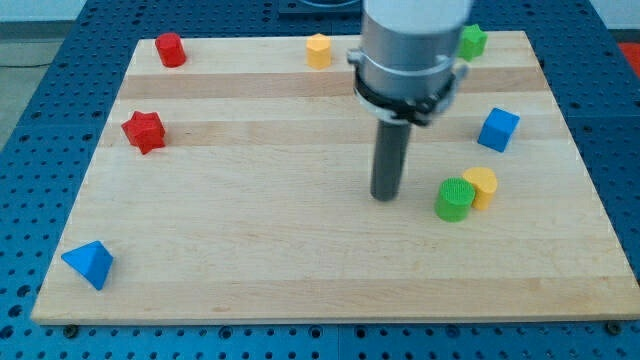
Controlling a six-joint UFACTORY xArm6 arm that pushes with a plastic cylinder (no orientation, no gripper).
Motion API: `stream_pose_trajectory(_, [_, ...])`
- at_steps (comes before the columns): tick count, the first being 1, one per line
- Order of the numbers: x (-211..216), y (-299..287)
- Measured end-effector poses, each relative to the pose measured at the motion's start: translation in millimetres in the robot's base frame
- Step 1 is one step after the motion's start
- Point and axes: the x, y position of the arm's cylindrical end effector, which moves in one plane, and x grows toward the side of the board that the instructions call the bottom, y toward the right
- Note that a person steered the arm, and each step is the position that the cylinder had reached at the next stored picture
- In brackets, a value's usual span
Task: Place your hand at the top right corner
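My tip (385, 196) rests on the wooden board (300, 250) a little right of its middle. A green cylinder (455, 199) and a yellow heart-shaped block touch each other just right of the tip. A blue cube (498, 129) lies further right and higher. A green block (472, 41) sits near the top right corner, partly hidden by the arm's grey body (412, 50). A yellow hexagonal block (318, 50) is at the top centre. A red cylinder (170, 49) is at the top left, a red star (144, 131) at the left, a blue pyramid (89, 264) at the bottom left.
The board lies on a blue perforated table (610, 90) that shows on all sides. The arm's wide grey body hangs over the board's upper right part.
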Motion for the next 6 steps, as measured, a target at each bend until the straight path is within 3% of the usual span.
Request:
stream_pose_trajectory(1, [-65.1, 4.0])
stream_pose_trajectory(2, [-138.6, 48.2])
stream_pose_trajectory(4, [-240.7, 231.8])
stream_pose_trajectory(5, [-276.4, 233.8])
stream_pose_trajectory(6, [-275.9, 206.8])
